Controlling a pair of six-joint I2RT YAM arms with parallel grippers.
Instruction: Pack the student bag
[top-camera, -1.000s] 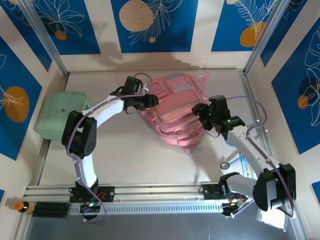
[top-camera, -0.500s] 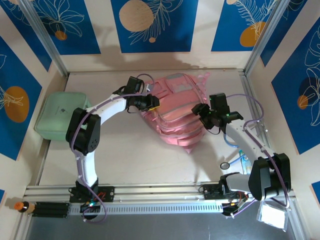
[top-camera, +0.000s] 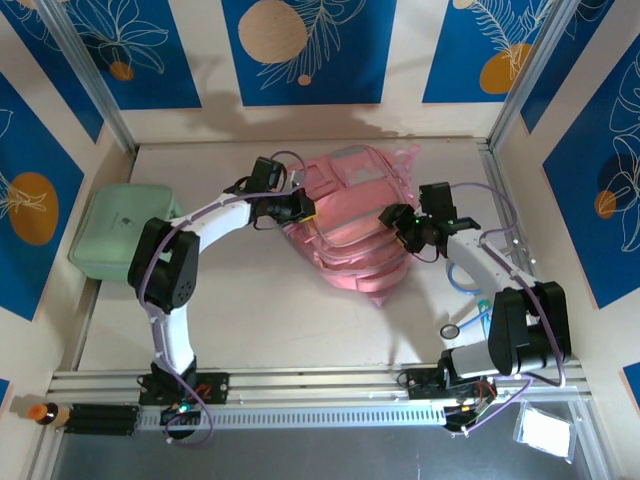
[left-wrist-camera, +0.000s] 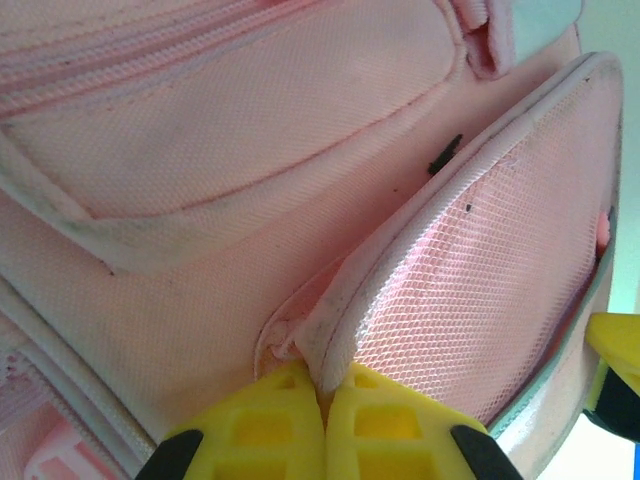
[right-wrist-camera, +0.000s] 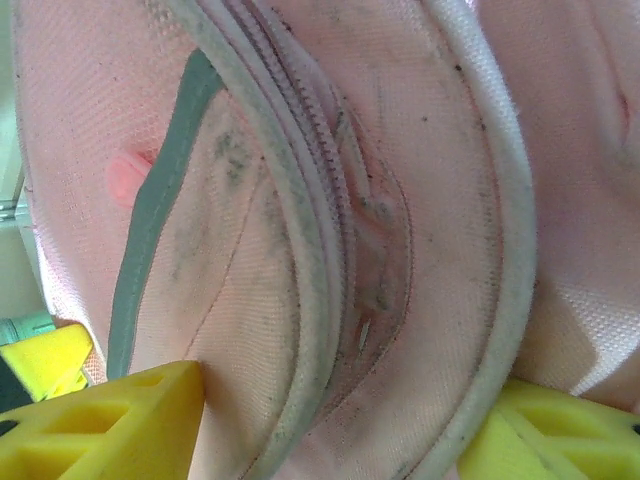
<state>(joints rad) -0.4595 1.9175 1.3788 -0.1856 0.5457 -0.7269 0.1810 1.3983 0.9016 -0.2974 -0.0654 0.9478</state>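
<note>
Closing over the last second, the left gripper (top-camera: 303, 208) now pinches the piped rim of a mesh pocket (left-wrist-camera: 480, 280) on the student bag (top-camera: 350, 235), its yellow pads pressed together on the trim. That pink bag lies at the middle back of the table (top-camera: 250, 320), between both arms. At its right edge the right gripper (top-camera: 403, 222), shifted slightly leftward, straddles a thick fold carrying a grubby zipper (right-wrist-camera: 320, 200), jaws spread wide, both pads against fabric. Well apart to the left sits a mint-green case (top-camera: 120, 235)
</note>
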